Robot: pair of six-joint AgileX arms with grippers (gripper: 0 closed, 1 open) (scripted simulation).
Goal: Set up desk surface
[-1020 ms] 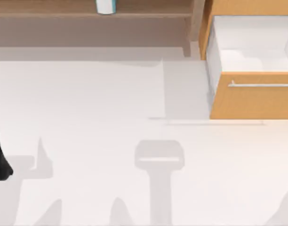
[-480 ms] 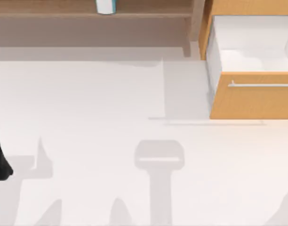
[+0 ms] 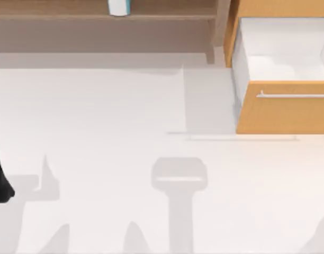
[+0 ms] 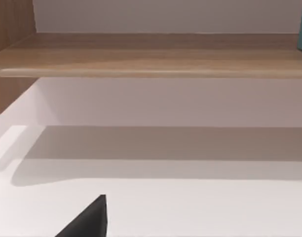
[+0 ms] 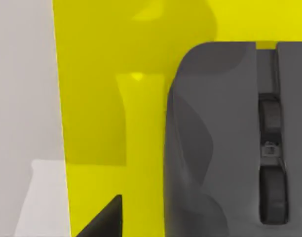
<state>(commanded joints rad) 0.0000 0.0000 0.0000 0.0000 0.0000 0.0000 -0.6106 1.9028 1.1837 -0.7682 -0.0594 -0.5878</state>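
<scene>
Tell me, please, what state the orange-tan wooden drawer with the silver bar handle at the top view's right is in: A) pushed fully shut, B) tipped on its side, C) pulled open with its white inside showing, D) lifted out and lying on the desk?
C: the orange-tan wooden drawer with the silver bar handle stands pulled out, its white inside open to the top view.
</scene>
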